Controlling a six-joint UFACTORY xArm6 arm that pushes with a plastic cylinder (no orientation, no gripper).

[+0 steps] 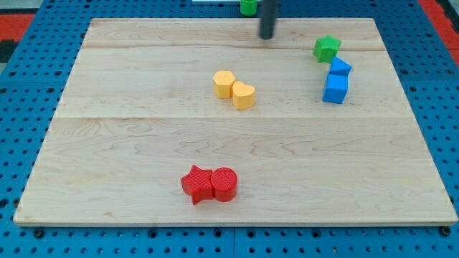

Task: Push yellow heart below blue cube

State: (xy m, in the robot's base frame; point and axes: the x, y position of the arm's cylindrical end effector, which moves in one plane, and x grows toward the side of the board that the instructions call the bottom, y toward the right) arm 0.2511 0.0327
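The yellow heart [244,95] lies a little above the board's middle, touching a yellow hexagon-like block [224,84] on its upper left. The blue cube [335,89] sits at the view's right, with a second blue block [339,68] touching it just above. My tip [267,36] is near the view's top centre, well above and slightly right of the yellow heart and left of the blue blocks, touching no block.
A green star [326,49] sits just above the blue blocks. A red star [196,184] and a red cylinder [224,184] touch each other near the view's bottom. A green block [248,7] shows at the top edge beyond the wooden board [107,129].
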